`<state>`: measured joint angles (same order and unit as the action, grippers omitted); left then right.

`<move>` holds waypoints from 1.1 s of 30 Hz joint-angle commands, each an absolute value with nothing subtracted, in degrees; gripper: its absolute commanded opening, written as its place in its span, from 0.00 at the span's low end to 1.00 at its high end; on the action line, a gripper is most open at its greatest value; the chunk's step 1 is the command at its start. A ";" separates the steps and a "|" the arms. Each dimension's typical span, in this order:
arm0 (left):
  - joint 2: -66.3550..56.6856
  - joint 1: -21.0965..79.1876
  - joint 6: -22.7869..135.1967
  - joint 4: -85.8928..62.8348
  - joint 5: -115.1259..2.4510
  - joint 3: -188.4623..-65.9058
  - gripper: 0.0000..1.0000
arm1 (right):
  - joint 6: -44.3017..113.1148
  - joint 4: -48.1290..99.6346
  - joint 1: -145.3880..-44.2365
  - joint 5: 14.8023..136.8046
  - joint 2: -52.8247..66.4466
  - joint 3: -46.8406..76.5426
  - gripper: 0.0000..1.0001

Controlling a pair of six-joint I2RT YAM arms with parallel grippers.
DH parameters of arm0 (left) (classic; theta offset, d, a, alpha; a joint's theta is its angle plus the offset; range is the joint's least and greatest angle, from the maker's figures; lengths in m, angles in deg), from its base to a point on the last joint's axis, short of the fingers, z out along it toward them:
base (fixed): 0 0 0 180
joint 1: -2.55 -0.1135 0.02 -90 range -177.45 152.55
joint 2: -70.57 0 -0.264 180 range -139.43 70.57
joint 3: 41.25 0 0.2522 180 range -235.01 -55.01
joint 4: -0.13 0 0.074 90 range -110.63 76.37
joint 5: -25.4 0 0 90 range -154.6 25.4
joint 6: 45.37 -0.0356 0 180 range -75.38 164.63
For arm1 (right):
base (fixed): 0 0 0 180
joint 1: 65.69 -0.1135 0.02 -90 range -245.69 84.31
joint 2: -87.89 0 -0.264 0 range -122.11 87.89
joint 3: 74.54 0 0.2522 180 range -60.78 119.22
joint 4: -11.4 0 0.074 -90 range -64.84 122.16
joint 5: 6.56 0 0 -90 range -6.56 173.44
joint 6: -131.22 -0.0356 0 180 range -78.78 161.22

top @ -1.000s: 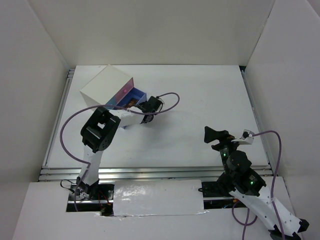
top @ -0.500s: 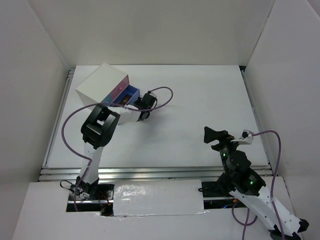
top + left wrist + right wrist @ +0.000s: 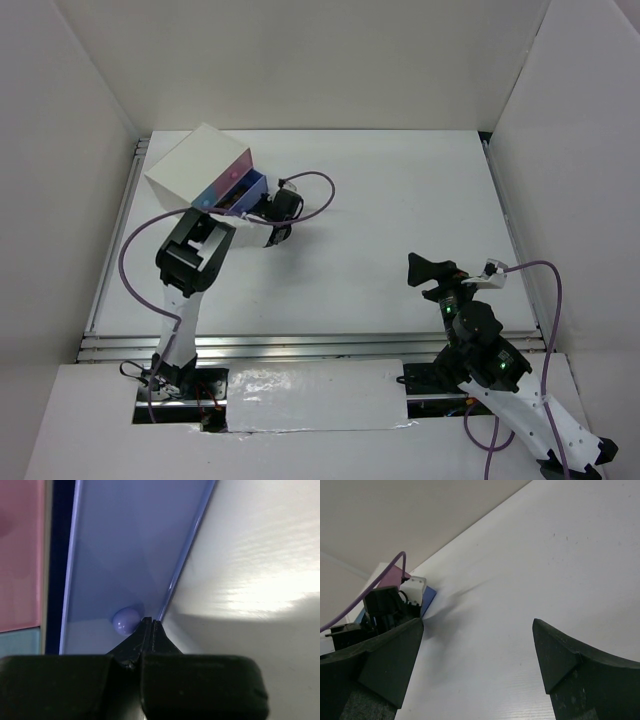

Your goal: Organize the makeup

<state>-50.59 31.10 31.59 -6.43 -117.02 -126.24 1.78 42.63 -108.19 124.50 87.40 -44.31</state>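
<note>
Some makeup shows inside the blue drawer. My left gripper (image 3: 263, 208) is shut and empty. In the left wrist view its tips (image 3: 150, 623) press on the blue drawer's front (image 3: 125, 555), right beside the round blue knob (image 3: 125, 620). The blue drawer (image 3: 250, 189) sticks out only a little from the white box (image 3: 195, 165), which has a pink drawer (image 3: 232, 178) above. My right gripper (image 3: 425, 272) is open and empty, hovering over bare table near its base; it also shows in the right wrist view (image 3: 477, 622).
The white box stands at the table's far left corner, turned at an angle, near the left rail (image 3: 120, 240). White walls surround the table (image 3: 400, 200). The left arm's purple cable (image 3: 310, 185) loops beside the drawer.
My left gripper has pushed up and left against the blue drawer. The drawer has slid most of the way into the box, and the box has shifted left. The right arm has not moved.
</note>
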 commanded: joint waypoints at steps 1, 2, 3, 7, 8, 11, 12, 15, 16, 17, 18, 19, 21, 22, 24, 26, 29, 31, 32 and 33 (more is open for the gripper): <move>-49.22 29.36 29.60 -0.37 -123.74 -127.61 0.00 | 2.55 39.66 -108.40 124.40 98.88 -44.44 0.97; -49.40 28.92 29.94 -0.36 -123.75 -127.87 0.00 | 2.55 39.66 -108.40 124.31 98.79 -44.52 0.97; -49.49 28.22 30.47 -0.71 -123.58 -128.31 0.00 | 2.55 39.66 -108.49 124.23 98.79 -44.52 0.97; -50.10 26.63 32.32 -1.59 -124.45 -130.07 0.00 | 2.64 39.57 -108.40 124.22 98.53 -44.44 0.97; -50.19 26.45 32.23 -1.24 -125.06 -130.25 0.00 | 2.64 39.48 -108.40 124.23 98.35 -44.52 0.97; -50.19 25.93 31.53 0.25 -125.85 -130.16 0.00 | 2.64 39.31 -108.40 124.23 98.09 -44.52 0.97; -50.10 26.01 31.96 -0.70 -125.68 -130.60 0.00 | 2.64 39.31 -108.40 124.14 98.00 -44.52 0.97; -48.97 26.36 32.24 0.77 -125.41 -129.82 0.00 | 2.64 39.05 -108.31 124.23 97.56 -44.61 0.97; -48.96 26.36 32.75 -0.18 -124.90 -130.33 0.00 | 2.64 39.04 -108.40 124.23 97.30 -44.61 0.97; -48.96 26.36 32.76 -0.97 -124.98 -130.95 0.00 | 2.64 39.13 -108.31 124.23 97.21 -44.52 0.97; -48.87 26.45 32.50 -0.80 -125.33 -130.95 0.00 | 2.55 39.13 -108.40 124.23 97.12 -44.52 0.97; -48.61 26.54 33.63 -1.50 -125.42 -131.13 0.00 | 2.55 39.13 -108.40 124.40 97.12 -44.52 0.97; -46.25 28.03 36.09 -5.17 -122.63 -130.78 0.00 | 2.64 38.96 -108.40 124.40 97.12 -44.61 0.97; -45.10 28.90 38.01 -5.63 -121.48 -130.17 0.00 | 2.72 38.78 -108.40 124.40 97.12 -44.61 0.97; -40.38 33.55 40.48 -5.11 -119.63 -127.53 0.00 | 2.90 38.96 -108.31 124.58 97.03 -44.44 0.97; -36.85 39.42 43.03 -7.55 -117.69 -126.56 0.00 | 2.99 39.13 -108.31 125.10 96.86 -44.35 0.97; -29.38 47.51 48.48 -14.03 -115.84 -127.95 0.26 | 1.68 40.35 -108.31 126.94 96.59 -44.09 1.00; -24.72 50.09 59.17 -24.39 -115.67 -132.07 0.98 | -0.09 40.89 -108.31 127.57 96.59 -43.91 1.00; -22.79 51.14 63.48 -35.15 -115.23 -135.66 0.99 | 0.52 40.45 -108.31 126.87 96.51 -43.73 1.00; -17.72 51.32 72.05 -39.52 -114.79 -136.13 0.99 | 1.66 40.19 -108.31 125.12 96.42 -43.38 1.00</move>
<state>-27.58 51.67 52.96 -22.15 -115.30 -130.94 1.30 41.91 -108.19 125.01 87.40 -44.31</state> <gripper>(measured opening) 0.975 0.997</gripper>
